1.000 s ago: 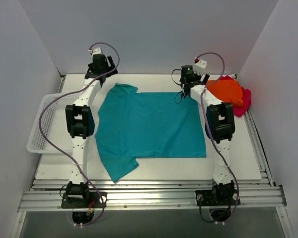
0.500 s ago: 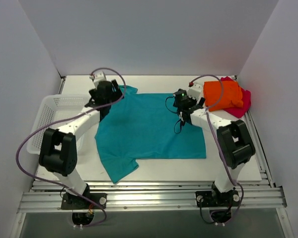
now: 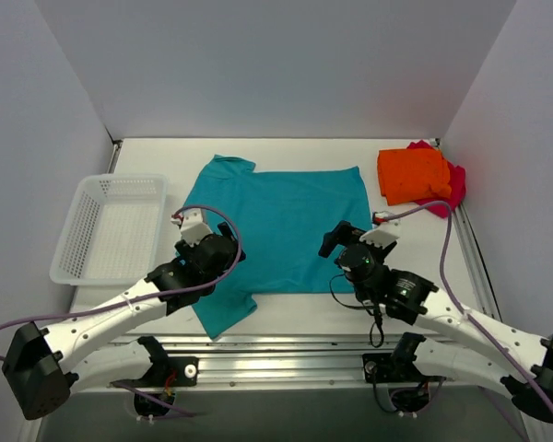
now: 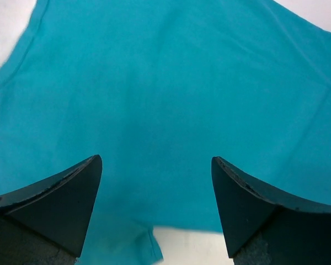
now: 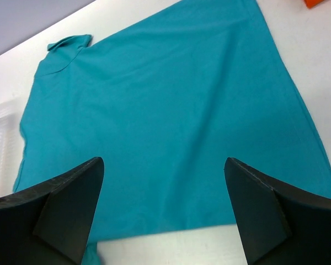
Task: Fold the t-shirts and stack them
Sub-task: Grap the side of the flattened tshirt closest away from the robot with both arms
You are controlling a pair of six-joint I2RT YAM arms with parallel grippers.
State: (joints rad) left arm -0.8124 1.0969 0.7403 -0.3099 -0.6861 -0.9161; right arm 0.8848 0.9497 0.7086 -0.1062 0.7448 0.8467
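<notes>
The teal-blue t-shirt lies flat in the middle of the table, one sleeve at the far left, one at the near left. It fills the left wrist view and the right wrist view. A folded orange t-shirt rests on a magenta-pink one at the back right. My left gripper hovers open above the shirt's near-left part. Over the near hem, my right gripper is open too. Nothing sits between either pair of fingers.
A white mesh basket stands at the left edge of the table. Grey walls close in the back and both sides. A metal rail runs along the near edge by the arm bases.
Both arms have pulled back from the far edge of the shirt toward the near side, now high over its front part. The teal shirt lies as before.
</notes>
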